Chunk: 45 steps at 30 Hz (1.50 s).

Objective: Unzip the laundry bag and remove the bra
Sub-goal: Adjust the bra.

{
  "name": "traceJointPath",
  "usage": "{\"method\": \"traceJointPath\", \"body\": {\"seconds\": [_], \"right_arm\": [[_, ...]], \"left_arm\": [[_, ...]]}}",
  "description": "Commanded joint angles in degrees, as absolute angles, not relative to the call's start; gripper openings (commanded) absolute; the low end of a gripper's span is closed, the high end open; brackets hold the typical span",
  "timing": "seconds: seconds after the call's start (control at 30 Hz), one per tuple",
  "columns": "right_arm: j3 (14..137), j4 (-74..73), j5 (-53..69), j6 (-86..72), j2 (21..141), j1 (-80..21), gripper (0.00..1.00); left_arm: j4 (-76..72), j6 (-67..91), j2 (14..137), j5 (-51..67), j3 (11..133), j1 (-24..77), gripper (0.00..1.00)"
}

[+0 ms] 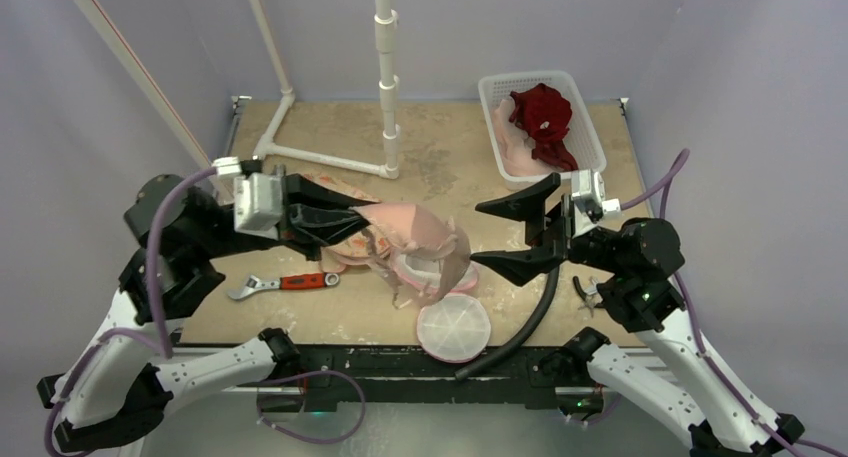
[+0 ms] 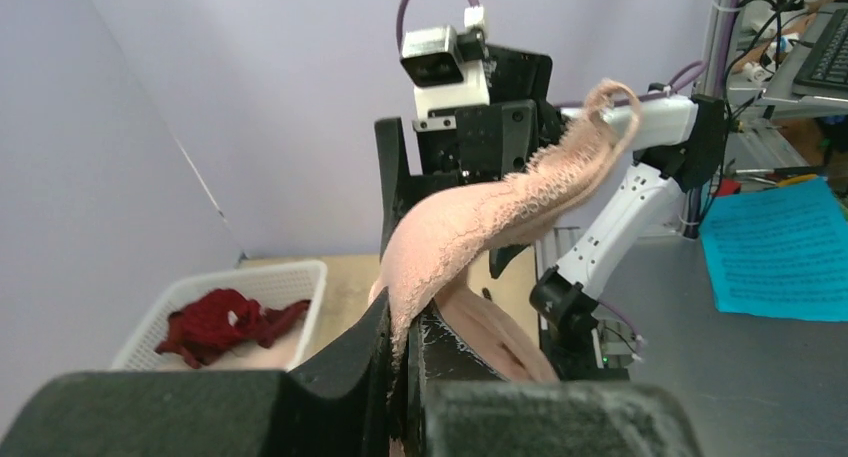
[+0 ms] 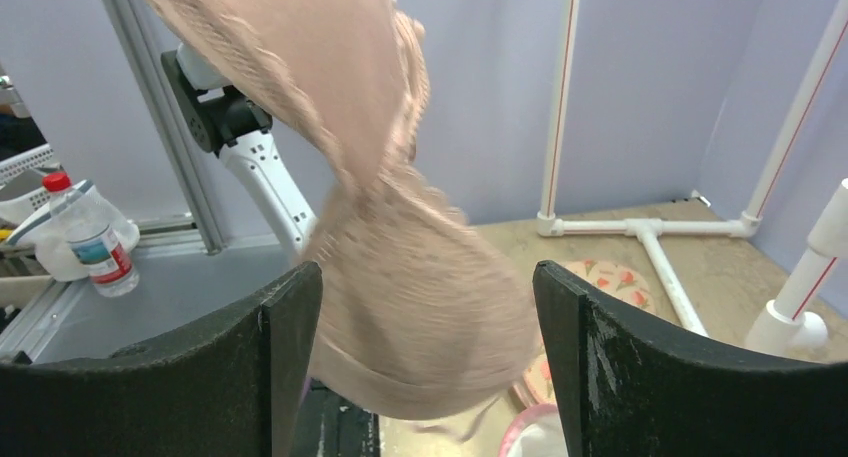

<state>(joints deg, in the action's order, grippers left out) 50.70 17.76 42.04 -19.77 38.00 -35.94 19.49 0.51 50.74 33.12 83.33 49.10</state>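
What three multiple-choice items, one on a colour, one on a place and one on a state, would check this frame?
1. The handle of the wrench is:
A. blue
B. red
C. green

2. The dark red garment lies:
A. on the wrench
B. in the right gripper
C. in the white basket

3. The bra is:
A. pinched in the shut left gripper, with the right gripper open
B. clamped by the right gripper alone
C. lying inside the white basket

Answers:
1 B: the handle shows red in the top view.
2 C: the garment sits inside the basket at the far right.
3 A: the left jaws close on the lace, and the right jaws stand wide apart.
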Motion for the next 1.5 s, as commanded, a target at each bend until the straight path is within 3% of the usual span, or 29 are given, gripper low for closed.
{"method": "traceJointPath", "body": {"seconds": [0.0,0.3,0.53,0.77,1.27,1.47], "right_arm": [[49.5,22.0,41.7,-20.2,36.9,-35.8,0.80],[50.4,30.5,49.2,-24.8,39.7,-35.8,0.80],[45.4,53.9,56.5,-43.7,46.2,-35.8,0.80],[46.6,45.8,50.7,-37.6,47.3,-35.9,0.80],[48.4,46.3,52.3,-34.1,51.8,-40.4,0.80],[48.2,48.7,49.6,-34.7,52.3,-41.6,0.73]], "left_arm": [[21.8,-4.6,49.4,31.5,86.5,49.0,0.00],[20.6,-10.9,47.8,33.5,85.2,49.0,0.00],[14.9,-11.9,46.8,33.2,81.3,49.0,0.00],[13.8,-10.8,49.5,31.7,81.3,49.0,0.00],[10.8,-9.9,51.1,31.3,80.2,49.0,0.00],[10.6,-9.7,51.4,31.2,80.0,49.0,0.00]]}}
